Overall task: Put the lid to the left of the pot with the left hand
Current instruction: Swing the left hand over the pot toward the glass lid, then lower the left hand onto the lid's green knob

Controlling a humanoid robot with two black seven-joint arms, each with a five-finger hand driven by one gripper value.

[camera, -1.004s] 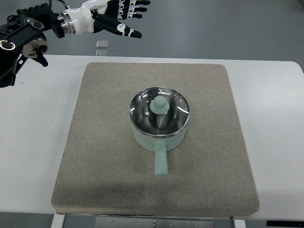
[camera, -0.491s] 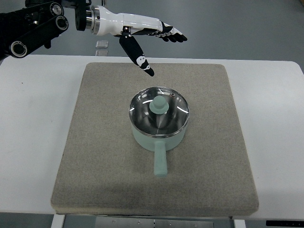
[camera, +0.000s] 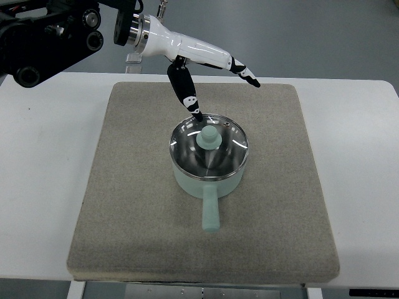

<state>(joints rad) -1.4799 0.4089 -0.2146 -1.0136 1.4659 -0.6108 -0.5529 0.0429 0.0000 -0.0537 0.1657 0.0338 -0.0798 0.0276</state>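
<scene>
Lid [camera: 209, 147] sits on pot [camera: 208, 177], frame centre (knob [camera: 208, 137] ungrasped). Left robot hand [camera: 206, 65], fingers spread, hovers above. Risk: an off-centre grip slips, dragging pot across mat [camera: 124, 187].

We see a small mint-green pot [camera: 209, 180] standing upright near the middle of a grey mat [camera: 124, 205], its straight handle pointing toward the near edge. We find its lid [camera: 210, 148] seated flat on the rim, closing it: clear glass in a shiny metal ring, with a rounded mint-green knob [camera: 208, 137] at the centre. Through the glass we make out reflections and a dark wedge shape, but we cannot tell whether anything lies inside.
</scene>
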